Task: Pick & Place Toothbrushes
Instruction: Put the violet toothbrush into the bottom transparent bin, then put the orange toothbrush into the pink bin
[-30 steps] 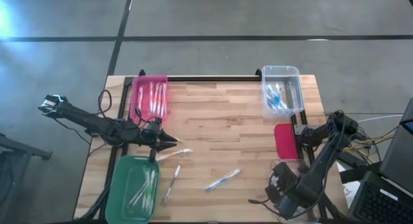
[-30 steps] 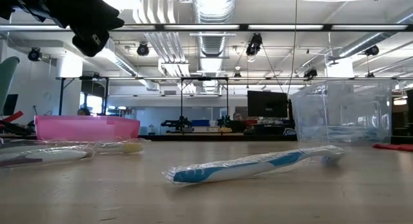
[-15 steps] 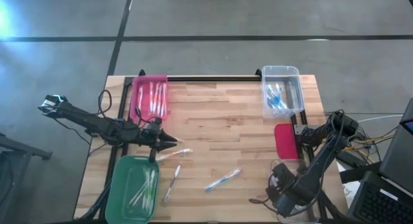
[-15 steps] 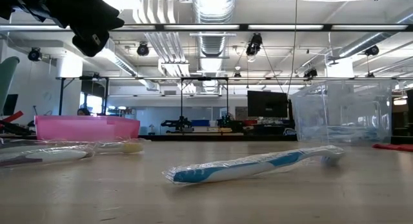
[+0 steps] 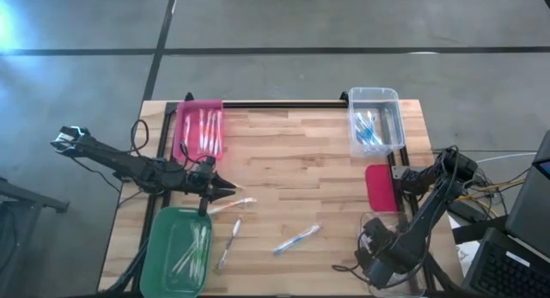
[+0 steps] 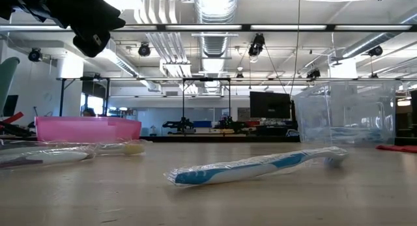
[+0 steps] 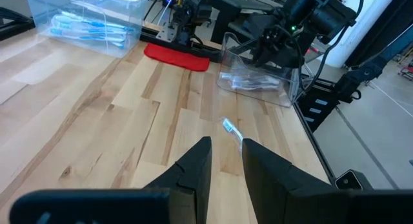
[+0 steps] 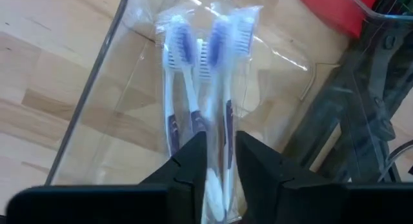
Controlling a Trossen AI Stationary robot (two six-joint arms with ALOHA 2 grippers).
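Three wrapped toothbrushes lie flat on the wooden table: a pale one [image 5: 230, 205], a clear-grey one [image 5: 229, 244] and a blue one [image 5: 297, 239] [image 6: 260, 167]. My left gripper [image 5: 230, 191] [image 7: 226, 143] hangs partly open above the pale one, touching nothing; a brush head [image 7: 231, 128] shows just past its fingertips. My right gripper [image 5: 373, 242] [image 8: 221, 137] hovers, opening, over a clear bin [image 5: 388, 221] [image 8: 97, 75] at the near right. Wrapped blue-bristled toothbrushes [image 8: 206, 75] lie on that bin's floor.
A pink bin [image 5: 200, 130] at the far left, a green bin [image 5: 176, 251] at the near left and a clear bin [image 5: 375, 122] at the far right each hold toothbrushes. A red lid [image 5: 379, 186] lies at the right edge. Bare wood spans the table's middle.
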